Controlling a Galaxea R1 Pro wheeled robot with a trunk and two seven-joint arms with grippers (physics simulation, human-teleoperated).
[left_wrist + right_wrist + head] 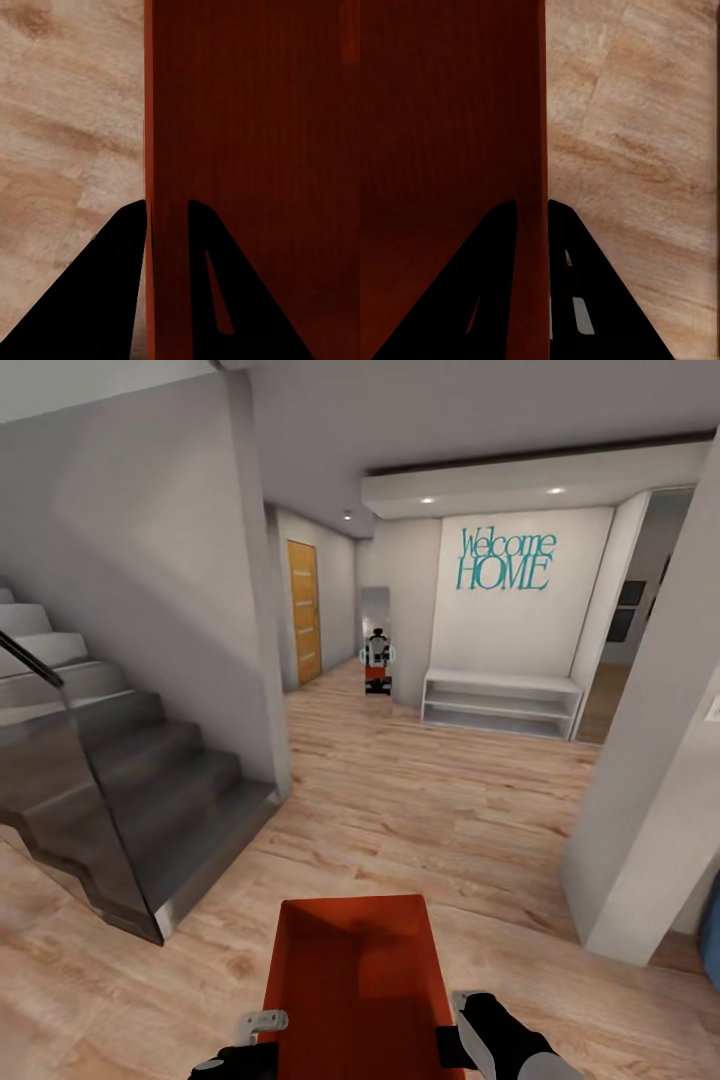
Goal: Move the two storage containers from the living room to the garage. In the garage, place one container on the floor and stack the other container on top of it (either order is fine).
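Bin: an orange-red plastic bin (352,985), open-topped, with upright walls, sat low in the head view, held out in front of the robot above the wood-plank floor (430,820). Its inside looked smooth and partly shadowed; any ribbing on the bottom was too faint to make out.
Bin's near end: cut off by the lower edge of the head view, so the full length could not be seen.
Left claw: the left claw (166,217) pinched the bin's left wall, one finger outside over the floor and one inside the bin (255,150). In the head view the left claw (258,1024) sat at the bin's left rim, largely cropped.
Right claw: the right claw (532,214) was pressed onto the bin's right wall (450,112) in the same way, a finger on each face. In the head view the right claw (462,1005) met the right rim.
Stairs: grey stairs (120,760) with a glass side panel rose at the left.
Far wall: teal lettering (505,560) reading "Welcome HOME" hung above a low white shelf (500,702).
Door: a wooden door (304,610) stood down the corridor.
Mirror: a narrow panel (376,640), probably a mirror, showed a small robot-like figure, too small to read clearly.
Right edge: a blue shape (711,940) was cut off by a white pillar (650,780) and could not be identified.
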